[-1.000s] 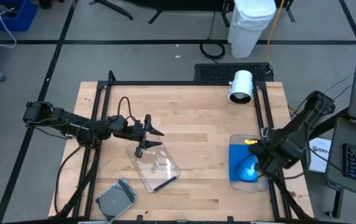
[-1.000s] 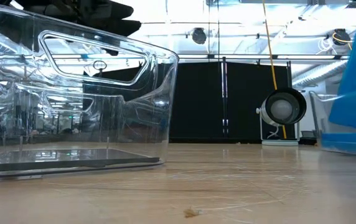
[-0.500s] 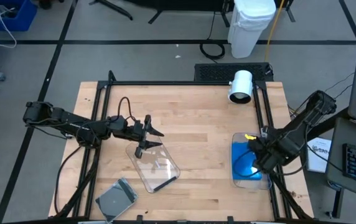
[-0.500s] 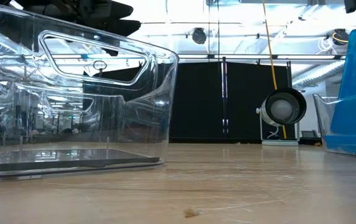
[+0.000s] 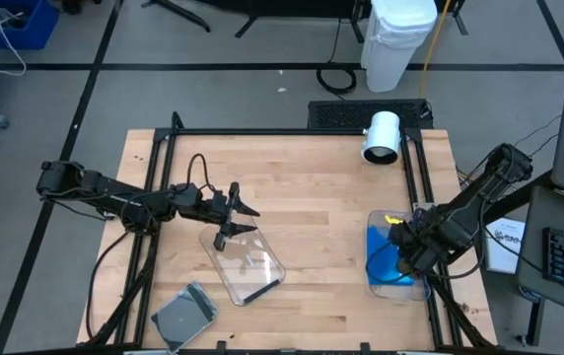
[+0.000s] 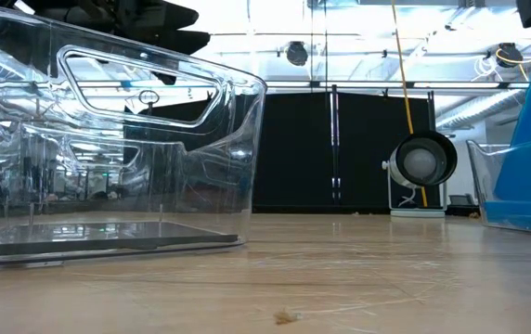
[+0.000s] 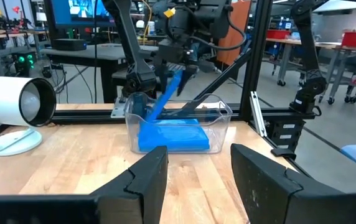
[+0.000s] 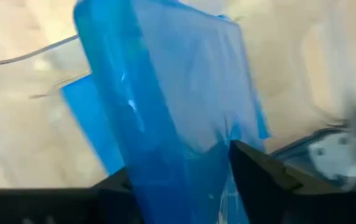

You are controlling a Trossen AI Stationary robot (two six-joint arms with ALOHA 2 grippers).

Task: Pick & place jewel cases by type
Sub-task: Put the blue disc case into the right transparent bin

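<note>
Wooden table [image 5: 312, 197], far right: clear tub [image 7: 218, 115] under right gripper [image 5: 407, 251]. Blue case [image 7: 165, 99] leans tilted between the jaws, lower edge inside the tub; cannot tell whether gripped or released. Left gripper [image 5: 238, 219] well apart, part open, empty.

Both arms matte black, jointed tube links with chunky joint housings. Left arm [image 5: 114, 197] has a thin black cable looping above its wrist. Right arm [image 5: 469, 207] shows a small yellow mark near the wrist. Fingers [image 7: 147, 180] are flat, black, rounded-edge plates.
</note>
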